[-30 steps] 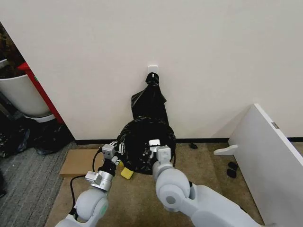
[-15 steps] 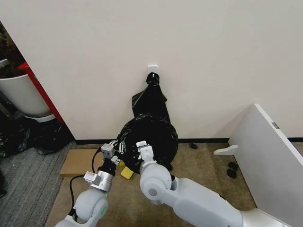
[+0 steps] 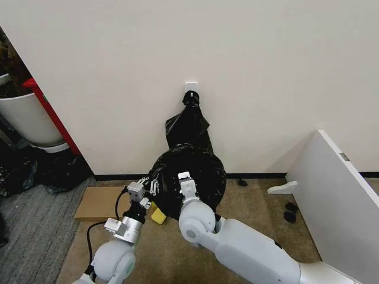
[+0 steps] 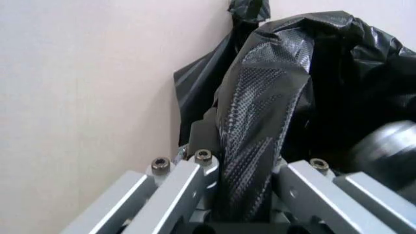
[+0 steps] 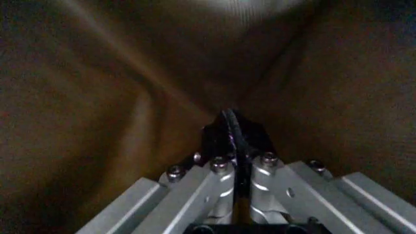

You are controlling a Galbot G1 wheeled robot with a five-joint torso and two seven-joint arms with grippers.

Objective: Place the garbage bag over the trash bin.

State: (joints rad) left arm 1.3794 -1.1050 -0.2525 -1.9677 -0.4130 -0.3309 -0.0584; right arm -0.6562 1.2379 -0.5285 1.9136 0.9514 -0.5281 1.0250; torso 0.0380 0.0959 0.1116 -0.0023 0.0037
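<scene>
The garbage bag hangs open against the wall, its mouth facing up, and the trash bin is hidden beneath it. My left gripper is at the bag's left edge. In the left wrist view, the left gripper is shut on a taut, textured strip of the garbage bag. My right gripper is inside the bag's open mouth. The right wrist view looks into dim film, with the right gripper shut on a thin black fold of the garbage bag.
A bunch of black bags hangs from a white hook just above. A flat cardboard piece and a yellow item lie at the left. A big white pot stands far left. A white board leans at the right.
My right gripper has shifted left across the bag's mouth and then slightly down and back. The bag's top now bulges a little wider to the right. The left gripper has barely moved.
</scene>
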